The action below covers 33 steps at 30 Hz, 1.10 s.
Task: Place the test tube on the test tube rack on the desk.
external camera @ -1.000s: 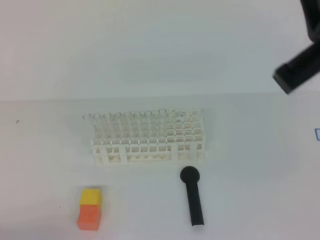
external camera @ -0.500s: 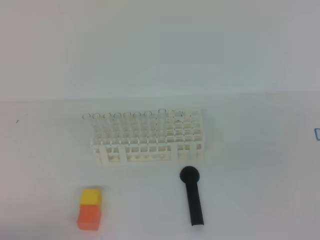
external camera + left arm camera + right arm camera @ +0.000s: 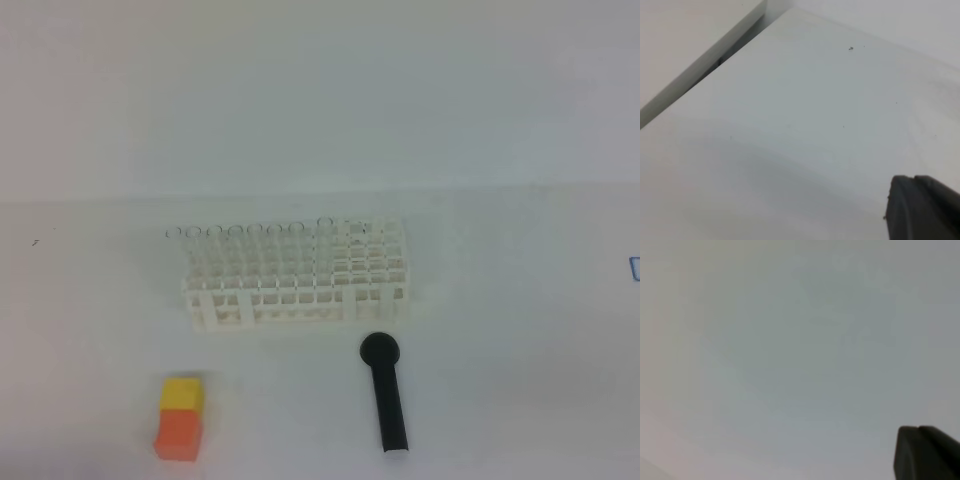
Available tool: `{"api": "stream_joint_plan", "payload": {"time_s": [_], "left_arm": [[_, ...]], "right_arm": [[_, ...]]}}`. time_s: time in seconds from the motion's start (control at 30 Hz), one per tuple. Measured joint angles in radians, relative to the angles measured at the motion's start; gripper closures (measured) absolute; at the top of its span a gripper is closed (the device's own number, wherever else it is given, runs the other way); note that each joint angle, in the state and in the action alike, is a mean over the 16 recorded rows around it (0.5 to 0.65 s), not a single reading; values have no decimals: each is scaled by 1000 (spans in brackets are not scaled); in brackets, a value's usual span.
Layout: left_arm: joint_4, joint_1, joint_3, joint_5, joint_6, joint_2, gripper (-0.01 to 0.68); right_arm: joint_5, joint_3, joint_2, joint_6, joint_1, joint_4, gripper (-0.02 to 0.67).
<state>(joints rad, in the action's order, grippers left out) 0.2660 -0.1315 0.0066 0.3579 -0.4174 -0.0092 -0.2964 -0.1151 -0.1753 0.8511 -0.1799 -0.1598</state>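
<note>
The white lattice test tube rack (image 3: 296, 275) stands at the middle of the white desk (image 3: 500, 300). Rims of several clear test tubes (image 3: 325, 222) show along its back row, one a little higher than the rest. Neither arm appears in the exterior high view. In the left wrist view my left gripper (image 3: 914, 181) shows only as dark fingertips pressed together at the lower right, over bare desk. My right gripper (image 3: 918, 430) looks the same in the right wrist view, shut with nothing in it, against a plain grey-white surface.
A black round-headed stick (image 3: 386, 395) lies in front of the rack's right end. An orange-yellow block (image 3: 180, 417) sits at the front left. The desk's back edge (image 3: 300, 195) runs behind the rack. A blue mark (image 3: 634, 267) sits at the right border.
One second ago a black part of the right arm showed at the top right of the exterior high view; it has left the picture. Rack, stick and block have not moved.
</note>
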Motion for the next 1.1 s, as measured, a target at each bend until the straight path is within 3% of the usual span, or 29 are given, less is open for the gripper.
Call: {"api": "stream_joint_plan", "payload": {"time_s": [0.63, 0.8, 1.1], "left_arm": [[0, 1, -6, 3, 0, 5, 673], [0, 1, -6, 3, 0, 5, 673], [0, 1, -6, 3, 0, 5, 673]], "right_arm": [[-5, 142, 96, 11, 23, 85, 650], [75, 145, 119, -181, 23, 113, 650], [338, 145, 161, -719, 23, 197, 650]]}}
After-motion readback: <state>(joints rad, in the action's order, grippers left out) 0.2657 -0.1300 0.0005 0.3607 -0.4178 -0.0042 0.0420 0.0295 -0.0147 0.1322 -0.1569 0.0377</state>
